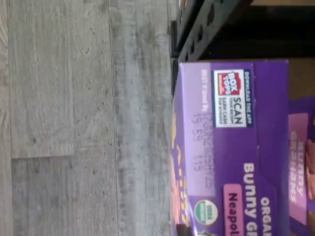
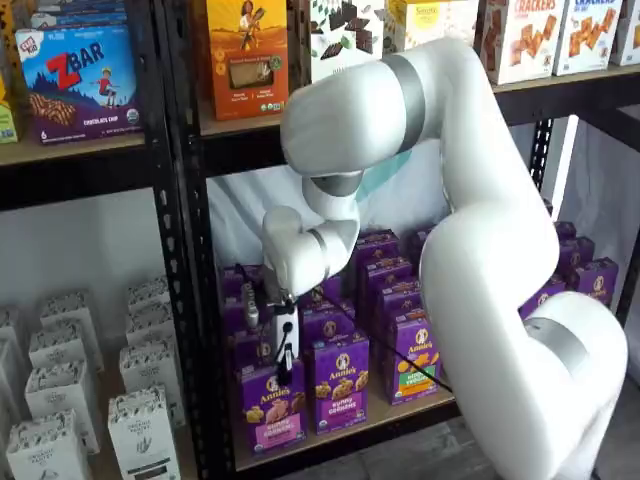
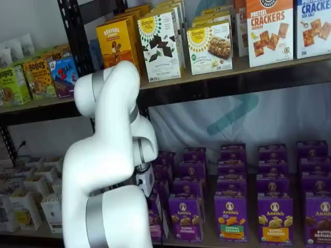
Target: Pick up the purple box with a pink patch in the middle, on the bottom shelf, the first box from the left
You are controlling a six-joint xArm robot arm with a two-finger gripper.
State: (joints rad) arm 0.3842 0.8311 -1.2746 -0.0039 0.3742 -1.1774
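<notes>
The purple box (image 2: 272,406) with a pink label panel stands at the left front of the bottom shelf (image 2: 352,426). My gripper (image 2: 285,368) hangs right above the box's top edge. Its black fingers are seen as one dark shape with no gap showing, so I cannot tell whether it is open or shut. The wrist view shows the box's top flap (image 1: 231,147) close up, with a Box Tops mark and a pink panel. In a shelf view the arm hides most of the box (image 3: 154,218) and only the gripper's white body shows.
A purple carton with a purple panel (image 2: 338,384) stands right beside the target, then one with an orange-and-green panel (image 2: 412,356). More purple cartons stand in rows behind. A black upright (image 2: 190,300) stands just left of the box. White boxes (image 2: 140,425) fill the bay to the left.
</notes>
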